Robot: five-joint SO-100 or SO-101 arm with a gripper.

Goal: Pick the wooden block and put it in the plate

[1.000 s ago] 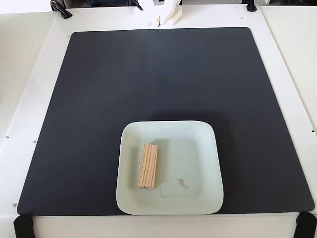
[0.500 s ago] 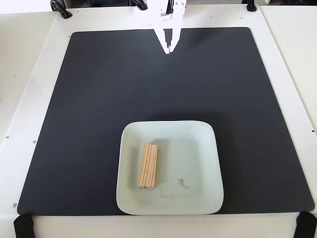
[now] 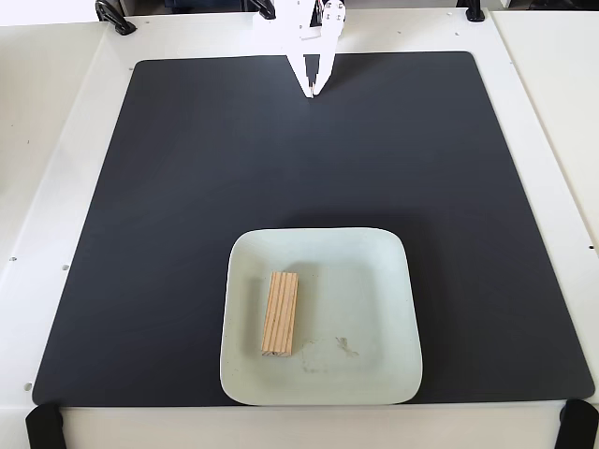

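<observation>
The wooden block [image 3: 280,313], pale tan with lengthwise grain lines, lies inside the plate [image 3: 374,281] on its left half, long side running front to back. The plate is a mint-white rounded square near the front of the black mat. My white gripper [image 3: 313,93] hangs at the far top centre of the fixed view, over the mat's back edge, far from plate and block. Its fingers meet at the tips and hold nothing.
A large black mat [image 3: 187,187] covers most of the white table [image 3: 47,140]. Black clamps sit at the front corners [image 3: 42,428] and along the back edge [image 3: 114,19]. A faint smudge marks the plate's front part.
The gripper came forward from the back edge over the mat, then drew back slightly and its fingers closed together. Block and plate have not moved.
</observation>
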